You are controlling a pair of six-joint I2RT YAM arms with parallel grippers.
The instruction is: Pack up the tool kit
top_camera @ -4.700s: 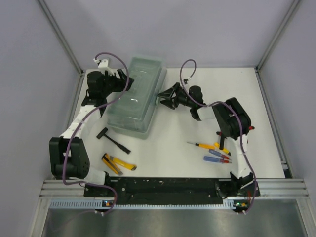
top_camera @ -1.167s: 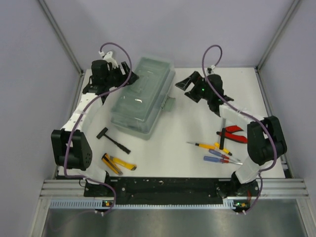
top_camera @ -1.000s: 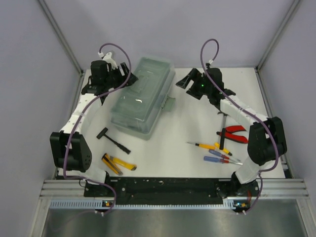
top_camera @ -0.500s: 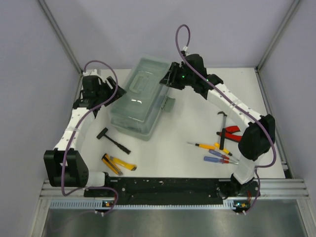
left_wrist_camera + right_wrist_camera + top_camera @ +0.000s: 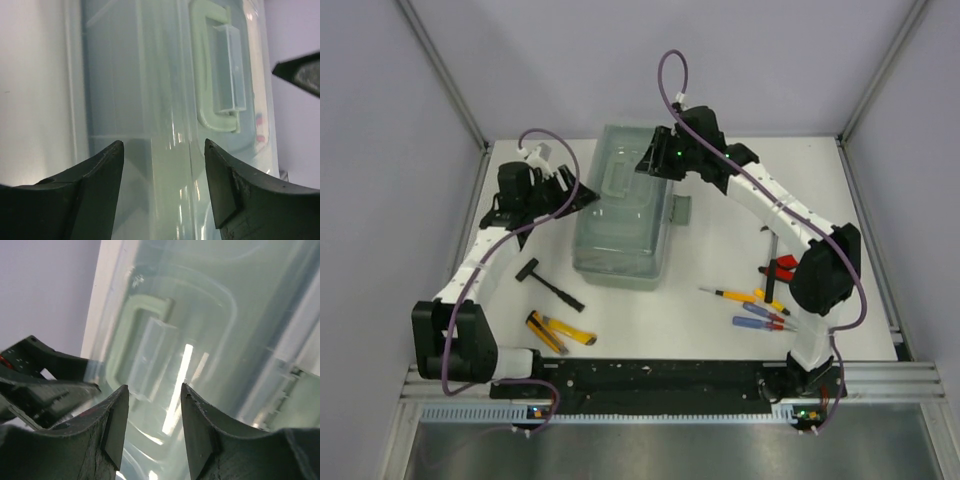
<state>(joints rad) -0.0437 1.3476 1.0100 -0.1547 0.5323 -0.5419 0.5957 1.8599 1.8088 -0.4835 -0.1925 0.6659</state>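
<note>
Left wrist view: the left gripper (image 5: pixel 162 150) has its two dark fingers parted, with nothing between them. It is aimed along the translucent lid of the sage-green plastic toolbox (image 5: pixel 150 100), and the pale green carry handle (image 5: pixel 215 65) lies further off to the right.

In the right wrist view the right gripper (image 5: pixel 154 390) hangs about half open above that handle, also holding nothing.

From above, the closed toolbox sits at the back of the white table (image 5: pixel 710 240) between the two arms. The black hammer (image 5: pixel 548 280), yellow utility knives, red pliers (image 5: pixel 782 268) and coloured screwdrivers (image 5: pixel 752 308) lie loose nearer the bases.

Opening the box looks to be the step in hand. The left gripper would need to steady the side wall while the right finds a hold on the lid.
</note>
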